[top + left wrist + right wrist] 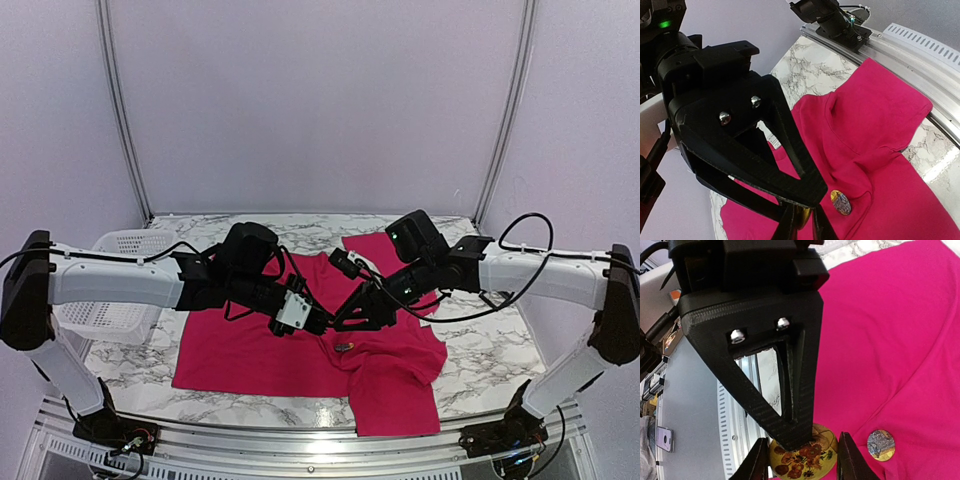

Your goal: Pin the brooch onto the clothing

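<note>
Right of centre, a flap of the rumpled crimson-pink soft T-shirt (230, 350) reaches the near edge of the marble bench (480, 360); the rest covers the middle. On it lies a small round gold-rimmed badge (880, 444). High above, the right fingers (847, 462) clamp a round yellow sunflower-painted brooch (802, 455) by its rim, face toward the wrist; being round, it has no long axis. The left fingers (786, 227) stand nearly together around something yellowish, but I cannot tell whether they grip it. The brooch looks poised for a handover, and next it needs passing to the left fingers.
</note>
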{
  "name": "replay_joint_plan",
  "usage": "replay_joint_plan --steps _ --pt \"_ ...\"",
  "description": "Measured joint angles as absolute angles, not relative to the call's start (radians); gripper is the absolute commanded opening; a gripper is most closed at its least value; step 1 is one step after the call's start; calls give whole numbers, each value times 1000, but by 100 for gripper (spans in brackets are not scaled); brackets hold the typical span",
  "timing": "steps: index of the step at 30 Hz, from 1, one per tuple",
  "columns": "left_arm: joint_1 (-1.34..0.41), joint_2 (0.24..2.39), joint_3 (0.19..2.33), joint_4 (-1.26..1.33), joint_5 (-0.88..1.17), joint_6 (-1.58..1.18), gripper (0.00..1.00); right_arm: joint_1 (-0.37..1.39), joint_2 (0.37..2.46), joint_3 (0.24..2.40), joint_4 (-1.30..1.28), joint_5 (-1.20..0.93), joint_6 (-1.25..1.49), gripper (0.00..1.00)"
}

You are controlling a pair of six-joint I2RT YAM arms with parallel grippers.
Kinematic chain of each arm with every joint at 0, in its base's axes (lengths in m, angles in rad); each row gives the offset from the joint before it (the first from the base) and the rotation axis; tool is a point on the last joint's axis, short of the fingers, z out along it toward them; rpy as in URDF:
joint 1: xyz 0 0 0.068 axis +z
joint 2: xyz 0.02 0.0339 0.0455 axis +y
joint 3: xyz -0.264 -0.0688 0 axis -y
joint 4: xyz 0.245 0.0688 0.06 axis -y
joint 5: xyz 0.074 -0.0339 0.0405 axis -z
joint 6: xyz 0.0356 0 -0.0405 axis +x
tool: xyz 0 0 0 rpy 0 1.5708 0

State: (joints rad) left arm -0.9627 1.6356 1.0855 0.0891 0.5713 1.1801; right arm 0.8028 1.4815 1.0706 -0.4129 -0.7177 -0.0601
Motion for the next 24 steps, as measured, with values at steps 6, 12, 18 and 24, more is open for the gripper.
replay_joint_plan --steps 6,12,18,24 --pt "-963 1639 1086 84 567 1175 0 807 1486 1089 -415 -728 -65 23" --pt "-963 1639 1086 86 557 1167 0 810 1487 1092 -416 -728 -76 26" --pt "-933 1661 1094 126 435 933 26 807 1486 1091 -374 -614 -62 35" --pt "-705 1762 1190 158 257 350 49 769 1504 1089 -254 -533 37 38"
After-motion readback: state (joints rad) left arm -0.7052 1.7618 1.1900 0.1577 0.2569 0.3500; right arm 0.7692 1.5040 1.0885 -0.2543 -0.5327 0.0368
